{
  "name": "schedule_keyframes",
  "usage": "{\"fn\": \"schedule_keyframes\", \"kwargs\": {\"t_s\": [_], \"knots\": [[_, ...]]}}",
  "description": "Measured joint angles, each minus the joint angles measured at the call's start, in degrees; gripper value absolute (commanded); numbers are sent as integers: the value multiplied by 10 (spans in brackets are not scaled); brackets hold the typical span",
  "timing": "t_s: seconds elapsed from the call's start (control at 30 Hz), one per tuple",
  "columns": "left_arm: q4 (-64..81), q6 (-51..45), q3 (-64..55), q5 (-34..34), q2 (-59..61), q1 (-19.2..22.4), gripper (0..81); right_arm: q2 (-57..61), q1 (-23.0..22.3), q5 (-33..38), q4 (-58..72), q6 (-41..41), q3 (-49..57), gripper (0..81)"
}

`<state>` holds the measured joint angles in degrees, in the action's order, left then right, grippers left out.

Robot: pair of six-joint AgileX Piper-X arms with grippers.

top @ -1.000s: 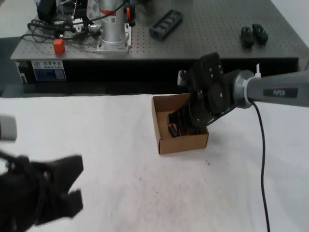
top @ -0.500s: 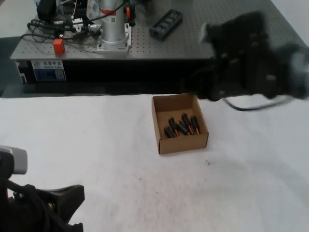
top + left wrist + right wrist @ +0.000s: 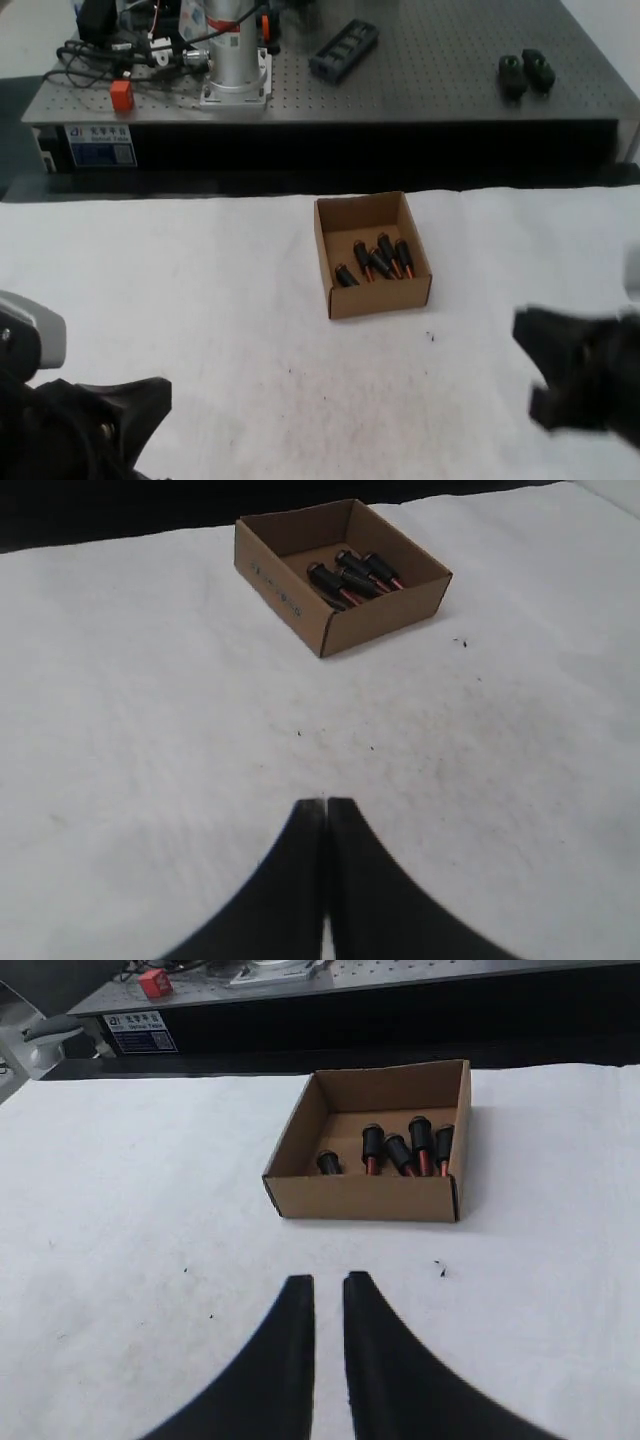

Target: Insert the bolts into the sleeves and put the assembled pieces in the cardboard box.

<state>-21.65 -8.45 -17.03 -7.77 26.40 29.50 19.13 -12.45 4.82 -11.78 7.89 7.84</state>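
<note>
Left wrist view shows the left gripper with its two fingers pressed together tip to tip. It holds nothing and hangs over bare cloth. The right gripper keeps a narrow slit between its fingers, with nothing in it and nothing touching them.

In the high view the left gripper sits in the lower left corner of the frame and the right gripper at the lower right edge, blurred. Both are well apart from the box, which stands just right of the frame's centre.

Five pieces lie inside the box on its floor, in the nearer half, with dark heads and copper-coloured shanks. One small piece lies apart at the left of the row.

Open cloth runs on every side of the box, with a wide stretch to frame left and a broad band between box and grippers. A dark speck lies near the box's front right corner. Behind the box the cloth ends at the dark front of a perforated metal table across the upper frame.
</note>
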Motion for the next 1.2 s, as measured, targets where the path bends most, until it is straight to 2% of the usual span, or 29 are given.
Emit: {"fn": "schedule_keyframes", "kwargs": {"t_s": [0.17,0.27,0.37,0.6,0.83,1.2], "knots": [[29,-19,41,-3,-34,0,7,-83,0,-2,-20,1,-32,87],[34,-27,63,8,-80,0,7,-150,0,-17,-20,3,-49,43],[14,-30,77,13,-125,0,7,-173,0,-21,-20,4,-55,2],[-41,-62,129,27,-262,0,7,-189,0,-26,-18,25,-85,8],[-22,-62,138,27,-262,0,7,-190,0,-26,9,61,-85,8],[-21,-61,138,27,-262,0,7,-190,0,-26,9,64,-85,8]]}}
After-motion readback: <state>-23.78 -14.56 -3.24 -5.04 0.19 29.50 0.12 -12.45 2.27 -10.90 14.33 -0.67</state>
